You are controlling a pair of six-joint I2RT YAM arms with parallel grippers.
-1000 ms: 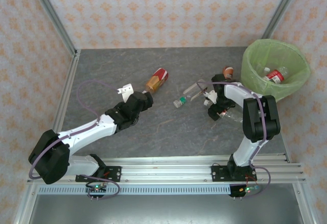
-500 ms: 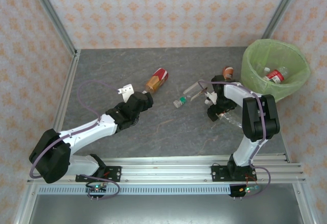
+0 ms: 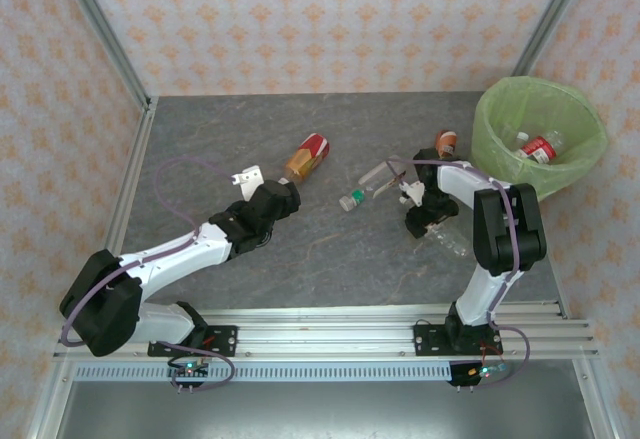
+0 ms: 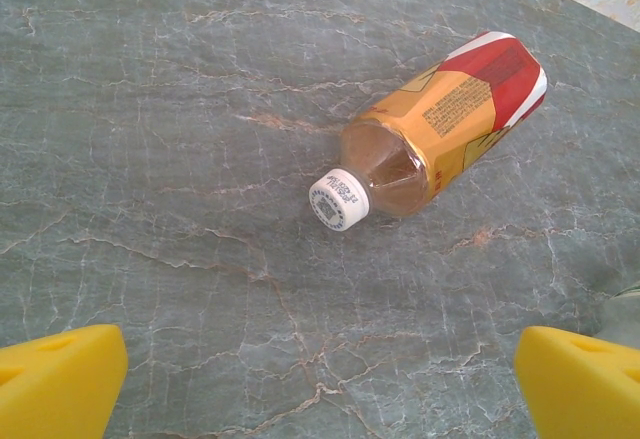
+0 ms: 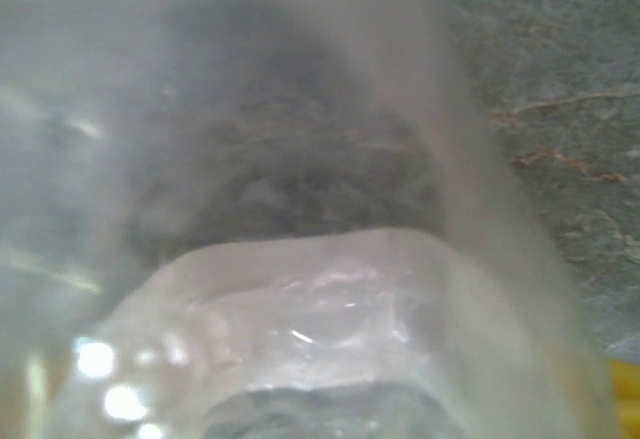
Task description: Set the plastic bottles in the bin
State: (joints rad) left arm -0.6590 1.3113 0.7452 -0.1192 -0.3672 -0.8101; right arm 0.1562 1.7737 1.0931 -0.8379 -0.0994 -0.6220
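The clear bottle [image 5: 300, 299] is blurred against the right wrist camera, both ends cut off by the edges.

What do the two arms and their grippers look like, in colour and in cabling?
Both the left arm and the right arm have white links between black joint housings, with a thin lilac cable looping alongside. The left gripper has bright yellow fingertips.

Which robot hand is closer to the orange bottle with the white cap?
Left. The left gripper is open just short of the orange bottle, at its cap end. The right gripper is far off to its right, down over a clear bottle.
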